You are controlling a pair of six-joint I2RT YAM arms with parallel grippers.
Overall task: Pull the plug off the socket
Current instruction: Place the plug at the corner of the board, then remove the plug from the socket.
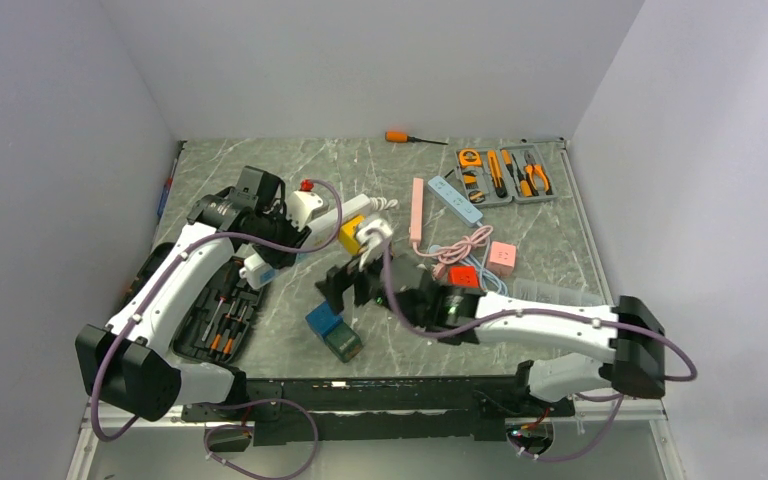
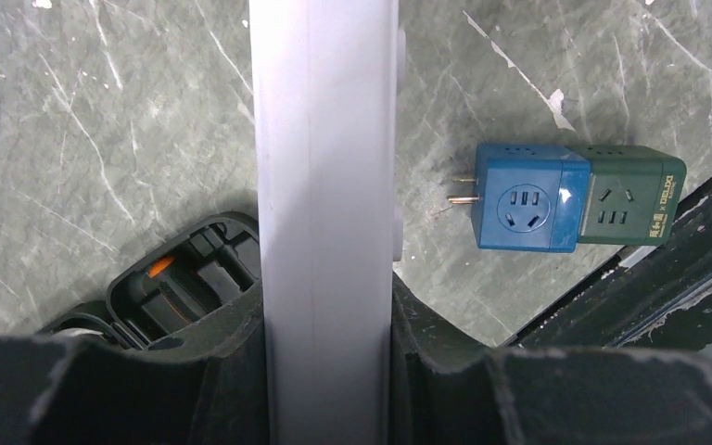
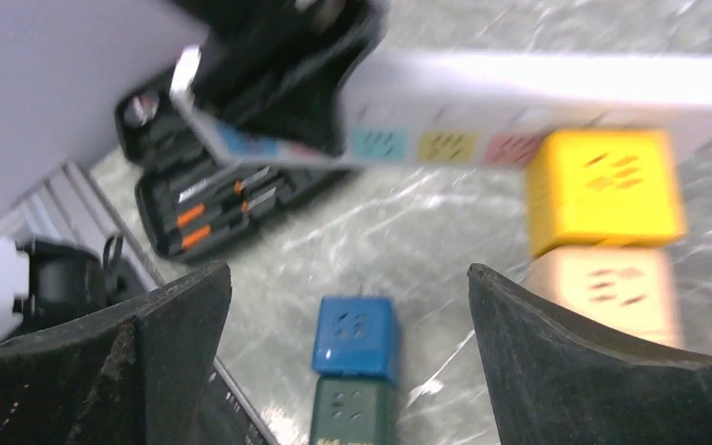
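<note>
Yellow plug (image 3: 603,190) sits seated in the strip (image 3: 556,93), which the left gripper (image 2: 326,352) clamps near one end, likely bracing it for the pull; right gripper (image 3: 348,278) hangs nearby, jaws wide and empty, blue cube (image 3: 356,338) below.

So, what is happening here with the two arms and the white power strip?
The left fingers are clamped on the white power strip, holding it over the table. A yellow adapter sits against the strip, apparently plugged in, with a pale adapter under it. The right fingers are wide open and hold nothing. They face the strip, above a blue and green adapter pair lying on the table.
</note>
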